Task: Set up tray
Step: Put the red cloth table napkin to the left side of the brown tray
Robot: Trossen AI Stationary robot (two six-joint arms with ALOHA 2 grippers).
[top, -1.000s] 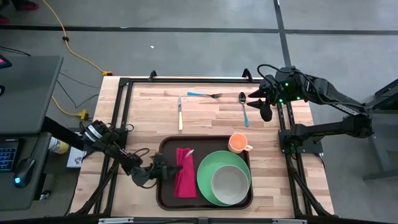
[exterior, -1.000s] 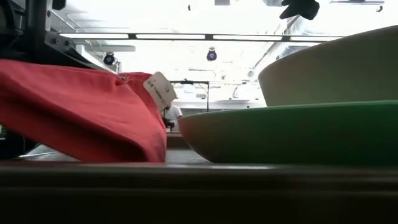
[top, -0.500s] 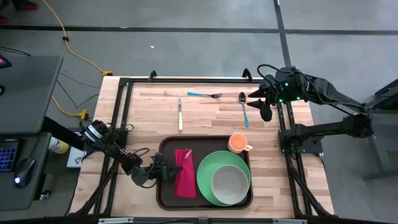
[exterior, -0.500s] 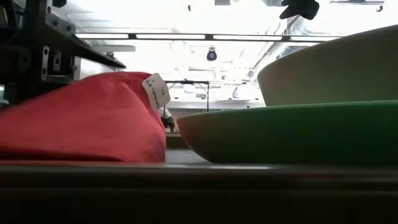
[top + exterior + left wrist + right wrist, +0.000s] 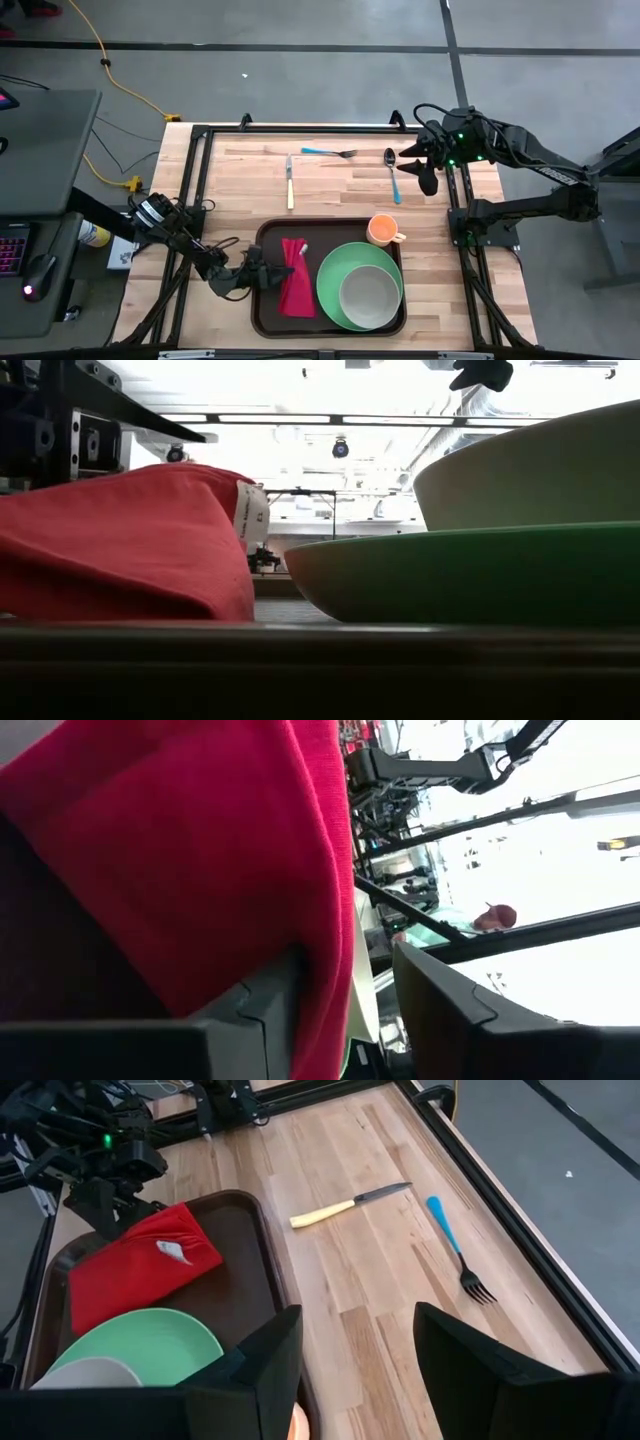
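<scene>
Tray (image 5: 268,300) at the table's near edge, long axis across it; left gripper (image 5: 262,272) over its left end.
We see left fingers widen around the red napkin (image 5: 296,280); right gripper (image 5: 415,166), parted and empty, waits well apart by the spoon (image 5: 391,172).

- No text, brand, number or sign can be read in any view.
- The red napkin (image 5: 130,540) carries a small white tag (image 5: 252,515) with dark marks on it, too small to make out.
</scene>
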